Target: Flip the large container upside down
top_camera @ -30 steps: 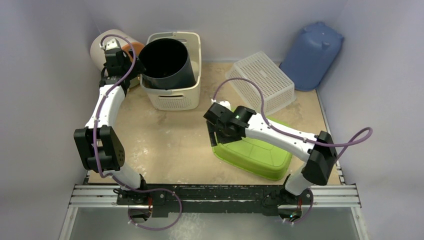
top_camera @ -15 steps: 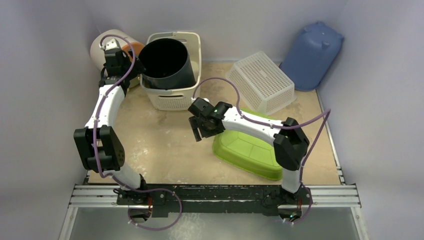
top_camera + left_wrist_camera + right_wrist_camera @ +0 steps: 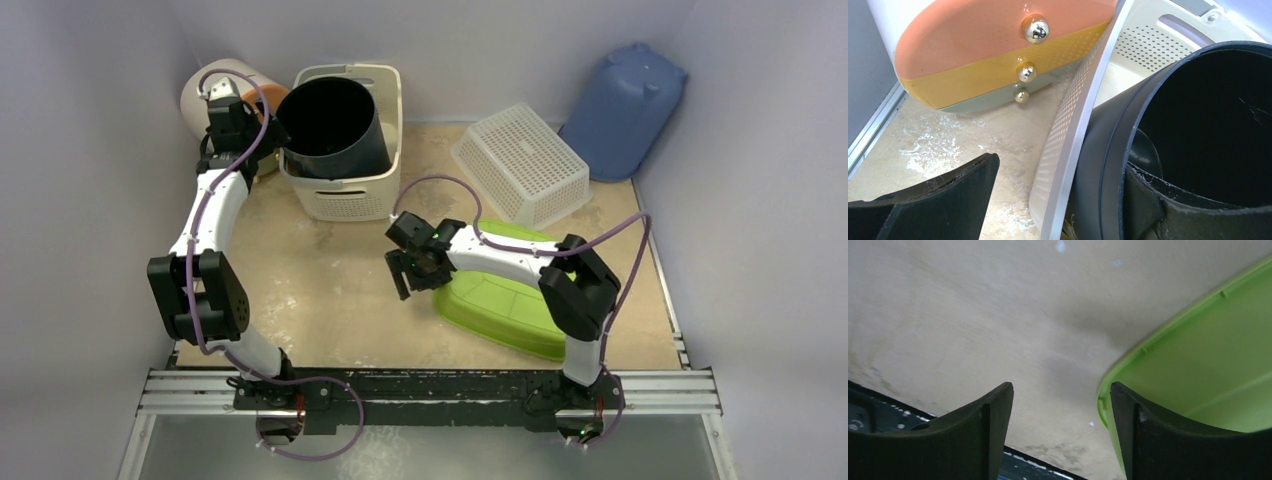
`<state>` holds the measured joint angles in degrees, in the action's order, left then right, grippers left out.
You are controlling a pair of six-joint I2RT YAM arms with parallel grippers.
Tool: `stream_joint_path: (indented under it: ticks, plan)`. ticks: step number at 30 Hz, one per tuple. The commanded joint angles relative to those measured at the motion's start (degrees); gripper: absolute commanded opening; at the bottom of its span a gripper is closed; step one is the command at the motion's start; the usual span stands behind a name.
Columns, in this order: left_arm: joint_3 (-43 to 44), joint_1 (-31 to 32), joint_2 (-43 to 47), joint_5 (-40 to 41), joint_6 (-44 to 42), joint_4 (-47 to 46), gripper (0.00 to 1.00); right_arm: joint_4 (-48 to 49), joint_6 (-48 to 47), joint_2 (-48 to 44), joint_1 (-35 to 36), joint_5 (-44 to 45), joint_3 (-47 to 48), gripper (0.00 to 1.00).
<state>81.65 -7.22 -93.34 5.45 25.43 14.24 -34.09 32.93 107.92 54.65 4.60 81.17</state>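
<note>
- Large green container: lies on the table, near-right of centre, with its long side running slantwise toward the near edge. The right wrist view shows its lipped rim close to the tabletop. Which way up it sits cannot be told for certain.
- Right gripper: at the container's left-hand corner, pointing down at the table. The fingers are apart (bare tabletop shows between them). The inner finger stands just beside the green rim and nothing is gripped.
- Left gripper: at the far left, with its jaws spread wide. One finger is over the table and the other is inside the black bucket. The bucket's rim and the basket wall lie between them, and neither is pinched.
- Black bucket: stands tilted inside the cream basket with its mouth facing up and toward the left arm.
- Cream basket: perforated walls, far centre-left of the table.
- Drawer unit: in the far-left corner, with orange, yellow and grey-green fronts (each with a shiny round knob).
- White mesh basket: far right of centre, just beyond the green container.
- Blue tub: leans in the far-right corner.
</note>
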Motion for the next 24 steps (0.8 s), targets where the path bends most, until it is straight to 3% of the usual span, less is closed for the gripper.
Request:
stream_joint_path:
  ticks: [1, 7, 12, 24]
  plan:
    - [1.01, -2.61, -0.82, 3.13, -1.28, 0.31, 0.81, -0.17, 3.87, -6.36, -3.41, -0.05, -7.77, 0.74]
    - [0.41, -2.58, -0.44, 2.57, -0.79, 0.17, 0.81, -1.29, 8.11, -15.16, -10.90, 3.41, -18.23, 0.75]
    - [-0.32, -2.55, 0.34, 2.63, -0.82, 0.25, 0.81, -1.97, 6.45, -21.03, -18.66, 7.01, -23.80, 0.76]
    - [-1.23, -2.57, 1.99, 3.35, -1.75, 1.29, 0.81, -4.29, 4.60, -22.88, -27.38, 14.30, -27.90, 0.80]
